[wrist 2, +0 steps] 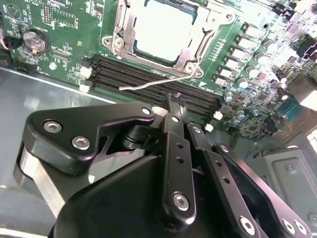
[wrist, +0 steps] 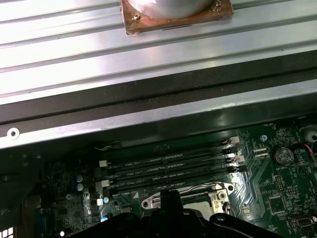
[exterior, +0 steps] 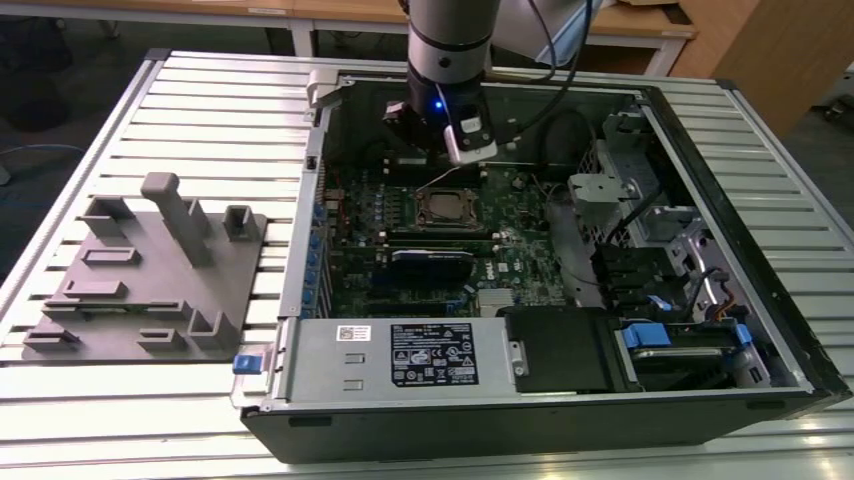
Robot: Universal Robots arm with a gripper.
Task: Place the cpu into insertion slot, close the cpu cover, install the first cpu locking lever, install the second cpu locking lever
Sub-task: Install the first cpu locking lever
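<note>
Slatted metal counter (exterior: 200, 90), seen in the exterior view. Open computer case (exterior: 534, 430) lying on it, taking up the middle through to the counter edge at the exterior view's right. Grey moulded fixture (exterior: 147, 290) near the counter edge at the exterior view's left, well apart from the robot arm (exterior: 451, 40). Arm reaching down into the case at its far side, over the green motherboard (exterior: 387, 270). Labelled grey power supply box (exterior: 400, 352) along the case's near wall.

Black memory slots (wrist 2: 148, 74) running beside the insertion slot (exterior: 447, 208), between it and the pincer. Silvery cpu cover (wrist 2: 126, 34) down flat on the slot, framing the cpu (wrist 2: 163, 25). Cpu seated inside the slot, pale top showing through the cover's window. Thin wire lever (wrist 2: 148, 85) standing free above the memory slots, not latched down. Round coin battery (wrist 2: 33, 42) on the board, off to one side of the slot.

Pincer (wrist 2: 177, 99) closed, tips together, nothing visibly held; tip just beside the free lever, contact impossible to tell.
</note>
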